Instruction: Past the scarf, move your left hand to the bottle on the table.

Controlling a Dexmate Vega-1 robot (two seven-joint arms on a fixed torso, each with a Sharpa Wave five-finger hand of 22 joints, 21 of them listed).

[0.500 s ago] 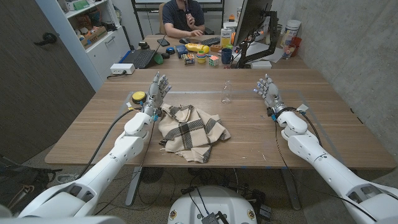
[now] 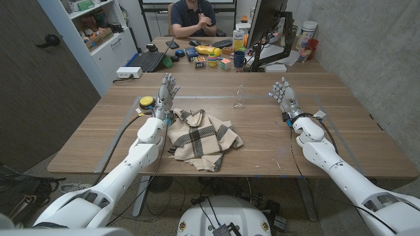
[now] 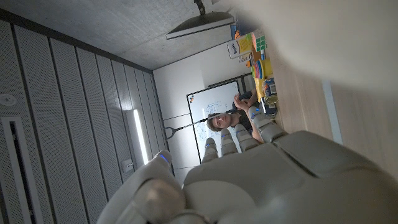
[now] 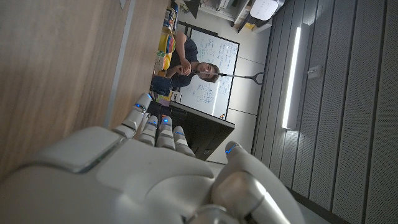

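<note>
Wooden table: left hand, fingers apart, has lifted beyond the scarf, bottle untouched.

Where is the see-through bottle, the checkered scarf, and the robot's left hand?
bottle (image 2: 239,97), head view, middle of its clear body.
scarf (image 2: 202,138), head view, middle of the plaid cloth.
left hand (image 2: 167,90), head view, on the palm.

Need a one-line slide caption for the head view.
Left hand raised, open, beside the plaid scarf; clear bottle stands untouched beyond it; right hand open.
</note>
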